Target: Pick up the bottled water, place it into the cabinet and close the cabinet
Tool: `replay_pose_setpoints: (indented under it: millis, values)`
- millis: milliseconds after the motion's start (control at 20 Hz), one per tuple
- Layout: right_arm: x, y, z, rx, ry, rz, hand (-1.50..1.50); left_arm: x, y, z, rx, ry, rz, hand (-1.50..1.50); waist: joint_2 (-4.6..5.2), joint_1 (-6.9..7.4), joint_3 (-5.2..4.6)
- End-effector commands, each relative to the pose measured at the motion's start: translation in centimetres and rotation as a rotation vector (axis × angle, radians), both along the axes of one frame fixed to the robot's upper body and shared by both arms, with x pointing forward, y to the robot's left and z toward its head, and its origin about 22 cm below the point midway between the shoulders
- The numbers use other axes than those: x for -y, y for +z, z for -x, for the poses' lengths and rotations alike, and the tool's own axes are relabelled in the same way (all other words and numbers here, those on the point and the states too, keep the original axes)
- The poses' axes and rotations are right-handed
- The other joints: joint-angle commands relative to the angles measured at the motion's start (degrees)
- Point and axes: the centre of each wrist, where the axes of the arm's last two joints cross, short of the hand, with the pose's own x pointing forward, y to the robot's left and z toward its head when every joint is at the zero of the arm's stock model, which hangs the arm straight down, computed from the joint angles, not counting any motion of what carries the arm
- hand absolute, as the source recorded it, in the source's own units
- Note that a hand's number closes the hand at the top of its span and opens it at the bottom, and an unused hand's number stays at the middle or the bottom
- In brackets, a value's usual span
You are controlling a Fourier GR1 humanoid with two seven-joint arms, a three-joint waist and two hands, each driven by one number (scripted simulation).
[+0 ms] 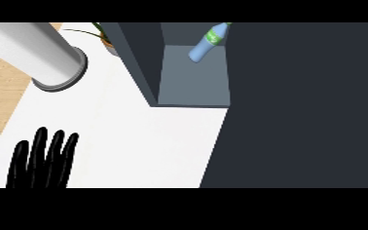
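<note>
The bottled water point(206, 43), pale blue with a green label, stands tilted inside the dark cabinet point(140, 58), on its grey shelf floor near the back. The cabinet door point(295, 107) is a large dark panel covering the right half of the view and leaving the cabinet's opening clear. My left hand point(42, 163) rests at the lower left, fingers straight and pointing up, holding nothing. My right hand does not show; the door may hide it.
A large white and grey cylinder point(43, 53) stands at the upper left on the white counter point(129, 136). A potted plant point(104, 36) sits behind the cabinet's left wall. A strip of wood surface shows at the far left.
</note>
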Motion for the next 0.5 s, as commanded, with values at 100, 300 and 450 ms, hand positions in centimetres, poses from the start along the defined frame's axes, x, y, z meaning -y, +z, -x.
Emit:
replay_pose_setpoints:
  millis: [100, 300, 450]
  values:
    - [-4.1, 2.7, 1.0, 0.064, 0.155, -0.068, 1.50, -3.1, 1.7, 2.5, 0.007, 0.010, 0.013, -1.50, -0.73, 0.56, -0.32]
    - [-6.0, 3.0, 0.5, 0.061, 0.182, -0.048, 1.50, -4.3, 0.8, 3.3, 0.000, 0.011, 0.017, -1.50, -0.74, 1.39, -0.42]
    - [-7.1, 4.3, -0.1, 0.053, 0.171, -0.078, 1.50, -5.9, 1.7, 3.5, 0.004, 0.015, 0.022, -1.50, -0.49, 1.00, -0.37]
